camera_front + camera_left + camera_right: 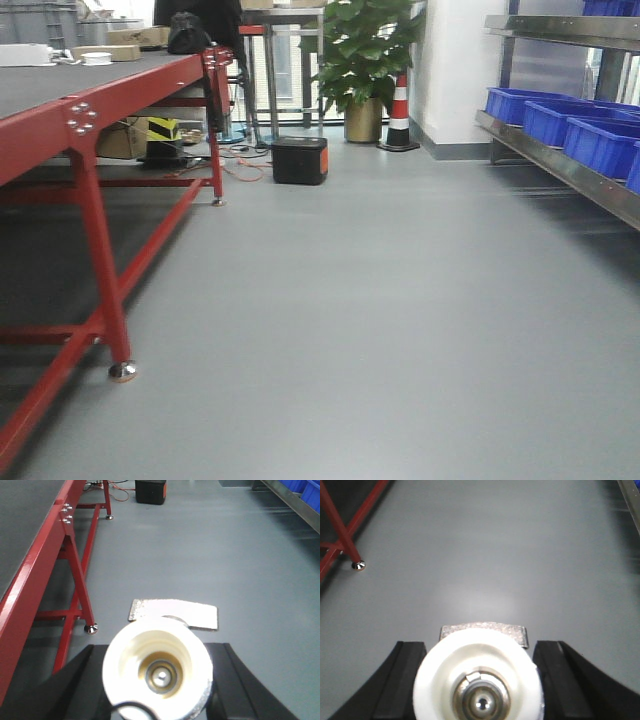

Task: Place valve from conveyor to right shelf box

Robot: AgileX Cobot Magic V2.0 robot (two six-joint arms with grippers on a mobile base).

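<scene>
Because both of my hands are loaded, I judge the step in hand to be the carry toward the right shelf [560, 168]. The thing to do well is hold each wrist level and the squeeze even, so nothing rolls out before a blue box [590, 140] is under the fingers. My right gripper [480, 647] is closed around the valve [477, 682], which sits between its black fingers [407, 680] over bare floor, with the shelf rail off to that hand's right. My left gripper [159, 647] clamps a second valve [157, 672] the same way, with the conveyor [20, 525] to its left. Each valve shows a round white cap end-on, a grey metal core in its hollow, and a flat, rough grey tab jutting beyond the cap.
</scene>
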